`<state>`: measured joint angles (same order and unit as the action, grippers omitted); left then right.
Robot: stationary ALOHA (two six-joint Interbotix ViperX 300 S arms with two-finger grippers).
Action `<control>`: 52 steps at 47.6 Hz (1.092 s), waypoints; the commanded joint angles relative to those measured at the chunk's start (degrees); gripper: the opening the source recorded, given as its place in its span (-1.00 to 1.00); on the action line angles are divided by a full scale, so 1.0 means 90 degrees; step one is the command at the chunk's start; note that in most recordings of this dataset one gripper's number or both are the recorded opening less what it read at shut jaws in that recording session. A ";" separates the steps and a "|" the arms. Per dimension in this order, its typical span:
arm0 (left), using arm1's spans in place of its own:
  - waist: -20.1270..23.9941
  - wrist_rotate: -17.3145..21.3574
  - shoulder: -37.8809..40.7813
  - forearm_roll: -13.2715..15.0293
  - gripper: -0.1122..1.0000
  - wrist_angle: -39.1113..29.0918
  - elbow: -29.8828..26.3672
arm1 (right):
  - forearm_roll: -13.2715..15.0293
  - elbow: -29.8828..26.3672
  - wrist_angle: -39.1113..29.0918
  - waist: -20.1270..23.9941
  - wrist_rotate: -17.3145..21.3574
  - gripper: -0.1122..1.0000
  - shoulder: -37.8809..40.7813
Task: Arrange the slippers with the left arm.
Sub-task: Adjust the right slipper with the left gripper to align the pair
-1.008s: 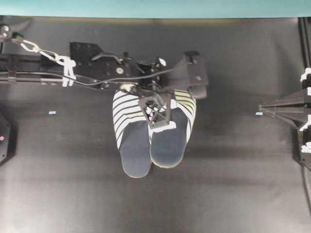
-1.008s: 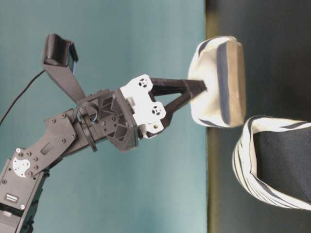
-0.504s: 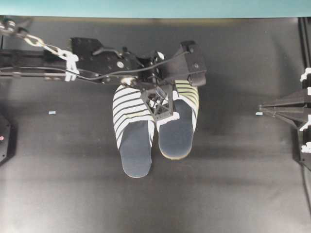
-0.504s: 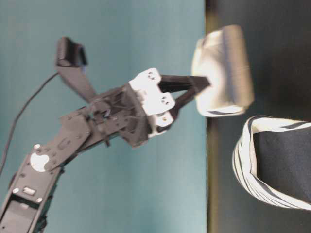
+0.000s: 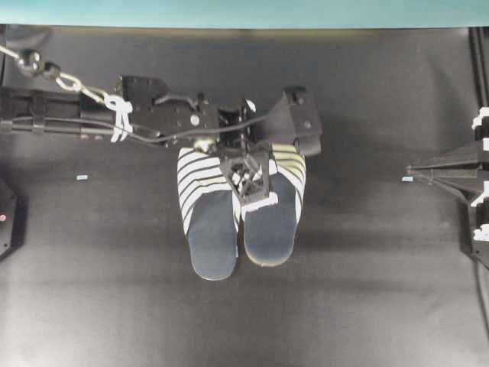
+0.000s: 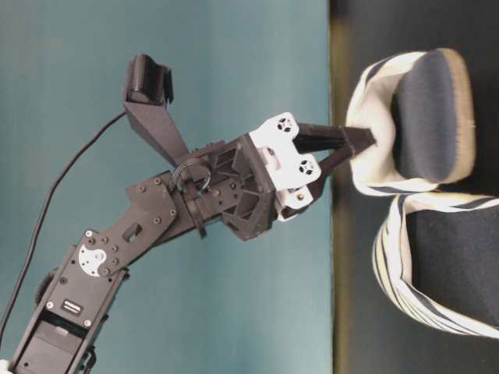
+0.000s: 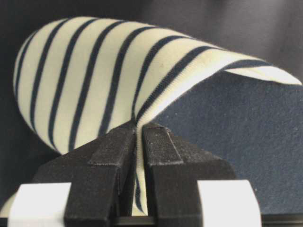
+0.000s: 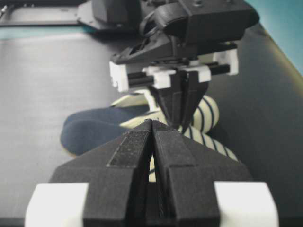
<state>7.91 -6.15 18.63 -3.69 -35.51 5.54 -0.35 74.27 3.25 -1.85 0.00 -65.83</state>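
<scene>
The dark counter (image 5: 367,290) fills the overhead view, with a teal strip along its far edge. The left arm (image 5: 153,118) reaches in from the left side across the upper middle, its black cable tied with white ties. The two slippers (image 5: 237,206) lie side by side near the middle of the counter, just beside each other, striped toes toward the teal edge and navy insoles facing up. The left slipper (image 5: 205,218) rests flat. The right slipper (image 5: 276,214) has its striped upper pinched by the left hand (image 5: 256,195); in the wrist view the fingers (image 7: 113,156) stand almost together with only the thin striped fabric between them. The right hand (image 8: 152,137) sits well apart at the right edge of the counter, its fingers pressed together on nothing.
</scene>
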 commanded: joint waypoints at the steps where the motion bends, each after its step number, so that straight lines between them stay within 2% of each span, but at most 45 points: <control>1: -0.0059 -0.0010 -0.0039 -0.0010 -0.63 0.0068 -0.0010 | -0.0020 -0.0039 0.0059 0.0020 0.0049 -0.82 0.0039; 18: -0.0215 -0.0010 -0.0029 -0.0010 0.43 0.0107 0.0078 | -0.0020 -0.0010 0.0068 0.0029 0.0049 -0.82 0.0029; 25: -0.0254 0.0039 -0.0029 -0.0010 0.69 0.0146 0.0078 | -0.0020 -0.0020 0.0059 0.0029 0.0049 -0.82 0.0039; 34: -0.0264 0.0225 -0.0049 -0.0010 0.79 0.0166 0.0088 | -0.0020 -0.0010 0.0059 0.0029 0.0049 -0.82 0.0039; 42: -0.0410 0.0781 -0.0303 -0.0010 0.79 0.0332 0.0107 | -0.0020 -0.0010 0.0039 0.0029 0.0049 -0.82 0.0029; 48: -0.0596 0.1045 -0.0762 -0.0010 0.79 0.0566 0.0400 | -0.0020 -0.0010 0.0029 0.0029 0.0059 -0.82 0.0010; 52: -0.0693 0.1045 -0.1133 -0.0010 0.79 0.0703 0.0732 | -0.0029 0.0000 0.0020 0.0029 0.0059 -0.82 0.0000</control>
<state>2.46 3.25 13.10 -3.60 -30.76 10.37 -0.44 74.53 3.16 -1.85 0.09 -66.09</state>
